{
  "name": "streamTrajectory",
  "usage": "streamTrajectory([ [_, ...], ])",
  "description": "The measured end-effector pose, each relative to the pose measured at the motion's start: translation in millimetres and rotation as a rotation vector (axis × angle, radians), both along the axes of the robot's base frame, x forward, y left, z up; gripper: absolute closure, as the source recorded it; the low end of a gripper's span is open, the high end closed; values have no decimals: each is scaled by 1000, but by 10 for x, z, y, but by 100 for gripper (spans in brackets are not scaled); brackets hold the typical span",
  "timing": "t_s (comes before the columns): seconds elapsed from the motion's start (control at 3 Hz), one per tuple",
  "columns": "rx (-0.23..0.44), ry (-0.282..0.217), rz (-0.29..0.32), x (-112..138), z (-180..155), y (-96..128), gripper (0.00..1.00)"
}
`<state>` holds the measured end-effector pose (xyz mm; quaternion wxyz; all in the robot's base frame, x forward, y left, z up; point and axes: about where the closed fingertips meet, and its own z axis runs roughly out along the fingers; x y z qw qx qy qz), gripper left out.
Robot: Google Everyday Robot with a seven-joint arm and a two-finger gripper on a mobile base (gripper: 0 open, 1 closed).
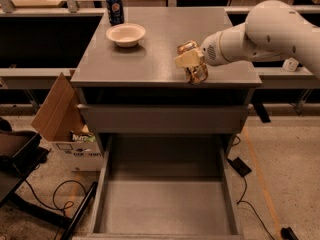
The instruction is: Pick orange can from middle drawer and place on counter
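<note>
The tool sits right of centre in the frame, over the front right part of the table; its pale fingers are closed around the orange can, which hangs tilted with its lower end at or just above the tabletop near the front edge; whether it touches the surface I cannot tell. The white arm reaches in from the upper right. Below, the middle drawer stands pulled out across the lower centre, its grey floor bare; the drawer above it shows only its shut front panel.

The step in hand looks to be the placing; the pick from the drawer appears done. The next move probably calls for righting the can, lowering it flat onto the table a little back from the edge, then parting the fingers and lifting clear; a tilted release could tip it over the front. The white bowl and dark blue can at upper left are close together.
</note>
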<state>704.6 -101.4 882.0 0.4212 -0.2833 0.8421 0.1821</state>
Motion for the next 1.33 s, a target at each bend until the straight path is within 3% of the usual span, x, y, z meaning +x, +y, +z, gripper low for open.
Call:
streamTrajectory([
  [0.33, 11, -61, -48, 160, 88, -45, 100],
  [0.67, 11, -61, -48, 158, 88, -44, 100],
  [1.33, 62, -161, -213, 181, 777, -750, 100],
])
